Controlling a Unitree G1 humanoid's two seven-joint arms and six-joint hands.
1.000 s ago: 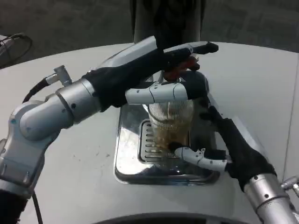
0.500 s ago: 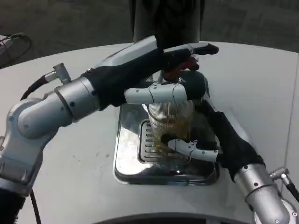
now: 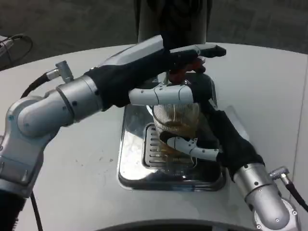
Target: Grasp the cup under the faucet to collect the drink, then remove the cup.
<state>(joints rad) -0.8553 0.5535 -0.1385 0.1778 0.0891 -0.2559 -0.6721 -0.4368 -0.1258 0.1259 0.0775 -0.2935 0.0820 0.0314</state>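
Observation:
A clear ribbed cup [image 3: 176, 120] stands on the grille of the steel drip tray [image 3: 132, 163], under the faucet, and holds brown drink in its lower part. My left hand [image 3: 166, 65] reaches over the cup from the left. Its fingers [image 3: 204, 51] lie around the red faucet lever [image 3: 181, 73], and its white thumb stretches across the cup's rim. My right hand [image 3: 219, 132] comes in from the right and reaches around the cup, still open. Its thumb [image 3: 190, 147] crosses the cup's lower front, while its other fingers are hidden behind the cup.
The dark dispenser column [image 3: 171, 21] rises behind the tray. The white table [image 3: 72, 168] spreads to both sides, and its front edge runs just below the tray. A cable [image 3: 14, 45] lies at the far left.
My right hand has moved in leftward and its thumb has moved across the cup's lower front. The brown drink stands higher in the cup. My left hand has stayed at the lever.

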